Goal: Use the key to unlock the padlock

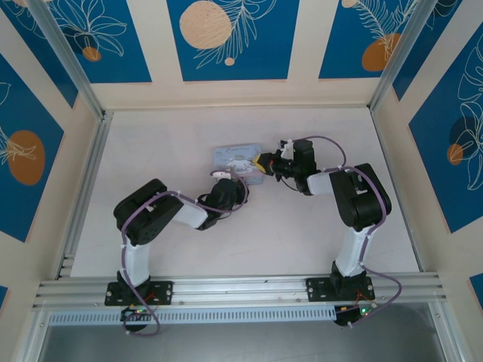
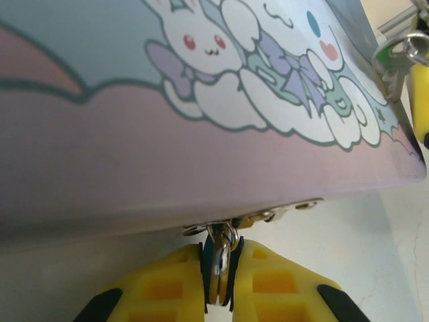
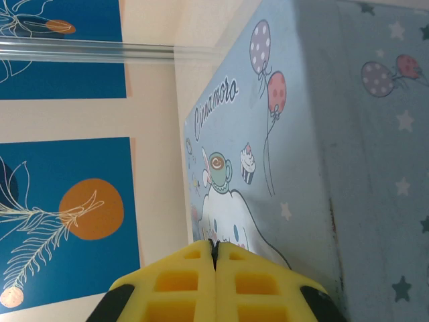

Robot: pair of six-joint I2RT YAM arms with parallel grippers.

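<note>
The pale blue cartoon tin point(image 2: 201, 134) lies flat on the table. From the hasp point(image 2: 268, 216) on its near side hangs the padlock point(image 2: 221, 265), seen edge-on as a small shiny body with its ring-shaped shackle through the hasp. My left gripper point(image 2: 220, 251) is shut on the padlock, with both yellow fingers pressed against its flat sides. My right gripper point(image 3: 215, 245) is shut at the tin's right end point(image 1: 264, 161). One of its yellow fingers point(image 2: 420, 94) shows in the left wrist view, and at its tip is a small metal ring and shaft, the key point(image 2: 401, 52).
The tin point(image 1: 235, 157) sits mid-table, slightly toward the back. Both arms reach in from the near edge and meet at it. Aluminium frame rails point(image 1: 79, 188) and blue patterned wall panels point(image 1: 226, 38) enclose the table.
</note>
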